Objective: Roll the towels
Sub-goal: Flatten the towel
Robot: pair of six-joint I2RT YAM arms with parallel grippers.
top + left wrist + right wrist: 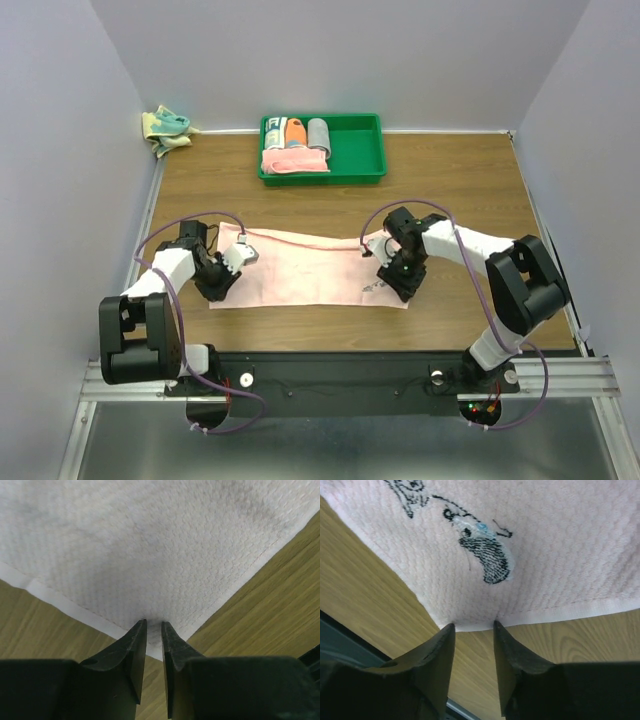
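Lying flat on the bench [450, 190] between the arms, the pink towel [310, 272] shows its dark mark near the right end. The left gripper [153, 625] has narrow jaws about a left-end corner, though I cannot tell whether they pinch it. The right gripper [474, 626] has wider jaws straddling a right-end corner. The teal towel [166, 130] lies crumpled far left.

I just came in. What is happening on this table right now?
Two robot arms work on the pink towel, which lies flat on the table. The left gripper pinches the towel's near left corner. The right gripper straddles the near right corner, jaws wider apart. The towel is not rolled yet. Rolled towels sit in the green tray.
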